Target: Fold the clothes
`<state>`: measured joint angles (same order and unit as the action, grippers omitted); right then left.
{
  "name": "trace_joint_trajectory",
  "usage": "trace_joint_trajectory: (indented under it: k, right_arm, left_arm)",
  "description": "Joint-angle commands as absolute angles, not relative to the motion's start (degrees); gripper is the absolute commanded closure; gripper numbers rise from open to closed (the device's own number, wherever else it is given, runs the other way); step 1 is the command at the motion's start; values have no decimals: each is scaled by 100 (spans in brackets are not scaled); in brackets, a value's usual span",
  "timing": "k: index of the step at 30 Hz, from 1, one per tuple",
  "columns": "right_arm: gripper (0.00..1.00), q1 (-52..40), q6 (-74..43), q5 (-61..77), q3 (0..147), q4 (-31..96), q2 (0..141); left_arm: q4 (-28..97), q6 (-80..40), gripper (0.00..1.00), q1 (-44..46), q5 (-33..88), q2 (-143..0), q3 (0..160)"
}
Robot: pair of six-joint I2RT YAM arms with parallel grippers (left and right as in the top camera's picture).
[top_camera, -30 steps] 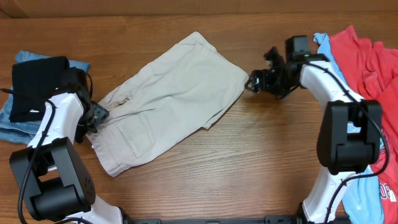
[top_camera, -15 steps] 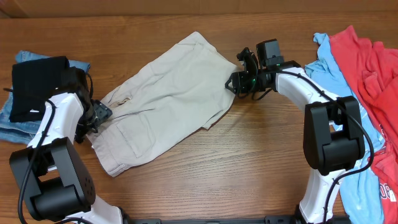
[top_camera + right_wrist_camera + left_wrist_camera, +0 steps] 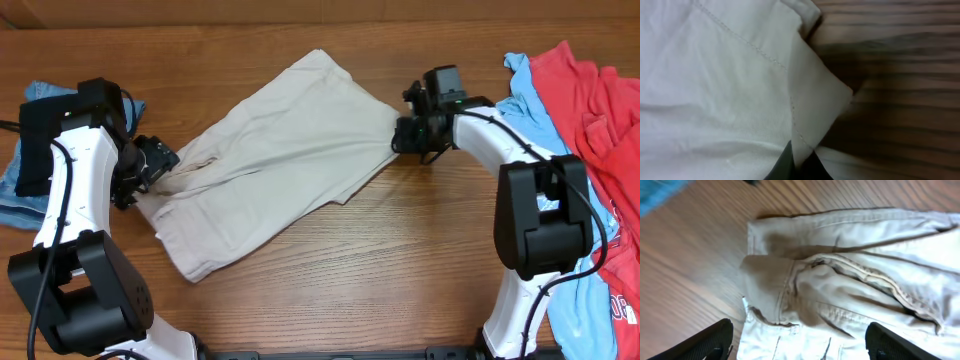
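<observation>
— Jaws on the left gripper [image 3: 152, 165]?
— Spread wide, its fingers [image 3: 710, 342] either side over the waistband, at the 9 o'clock end of the beige shorts [image 3: 270, 165].
— And the right gripper [image 3: 403, 135]?
— Pinched together on a hem corner, at their 3 o'clock edge.
— Where do the shorts lie?
— Spread across the middle of the table [image 3: 400, 260], slanting from 7 to 1 o'clock. The red top [image 3: 590, 90] and light-blue top [image 3: 525, 95] are heaped at the table's 3 o'clock edge.
</observation>
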<state>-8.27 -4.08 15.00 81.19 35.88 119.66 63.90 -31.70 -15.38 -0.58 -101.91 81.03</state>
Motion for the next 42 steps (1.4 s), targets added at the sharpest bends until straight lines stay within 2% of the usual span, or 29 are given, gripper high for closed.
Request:
trace_joint_trajectory:
  k: [1,12,13,14,15,17,19,23,26,30,34,42]
  right_arm:
    - [96,-607,-491,1118,8117,3658,11926]
    - [96,-786,-432,1785,8479,3151,11926]
    - [94,-792,-434,1754,8554,3148,11926]
    - [83,-792,-449,1699,8626,3155,11926]
    - [67,-792,-508,1584,8700,3179,11926]
    - [49,-777,-703,1210,8851,3277,11883]
    - [46,-755,-731,1002,8945,3280,11824]
    - [45,-733,-357,1061,9227,3214,11786]
    - [38,-744,-43,1076,9229,3107,11819]
    - [35,-744,8,1076,9227,3074,12070]
    - [19,-744,8,1382,9225,2908,12554]
    - [18,-838,12,2093,9223,2932,13087]
  left_arm:
    - [6366,-2976,13,-1358,609,-10114,7950]
    - [6278,-2956,13,-587,762,-10114,7557]
    - [6287,-2956,13,-552,810,-10114,7555]
    - [6287,-2956,13,-517,864,-10114,7557]
    - [6292,-2956,13,-478,867,-10114,7555]
    - [6283,-2958,12,-403,843,-10114,7531]
    - [6235,-2961,12,-375,840,-10114,7454]
    - [6005,-2998,12,-366,851,-10114,7135]
    - [5885,-3070,13,-366,891,-10114,6882]
    - [5808,-3085,12,-366,976,-10114,6713]
    - [5802,-3083,12,-366,974,-10114,6689]
    - [5802,-3085,11,-362,945,-10114,6689]
